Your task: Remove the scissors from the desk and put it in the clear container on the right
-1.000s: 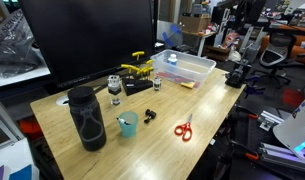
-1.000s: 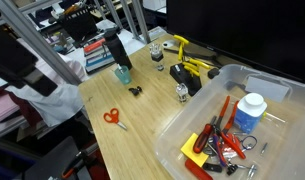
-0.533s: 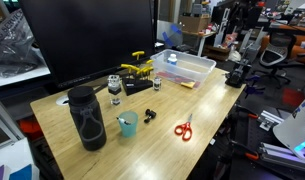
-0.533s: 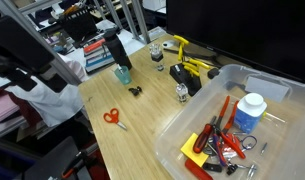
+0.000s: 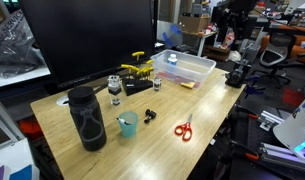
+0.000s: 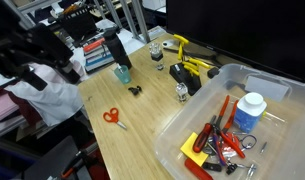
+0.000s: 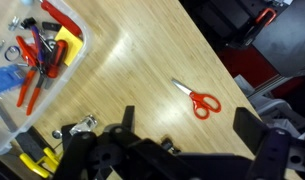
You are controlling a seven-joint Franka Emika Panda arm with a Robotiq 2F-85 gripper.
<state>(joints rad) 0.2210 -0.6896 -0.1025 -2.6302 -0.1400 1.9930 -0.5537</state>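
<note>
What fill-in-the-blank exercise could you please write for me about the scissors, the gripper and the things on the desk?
1. The scissors lie flat on the desk, ____ the clear container.
2. In the wrist view, the gripper holds nothing and its jaws stand ____.
3. The teal cup stands next to a tall ____ bottle.

Missing words: outside; open; black.

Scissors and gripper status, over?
Gripper open, empty, above the desk. Scissors flat near desk edge, untouched. Clear container already holds tools; cup stands apart from scissors.
</note>
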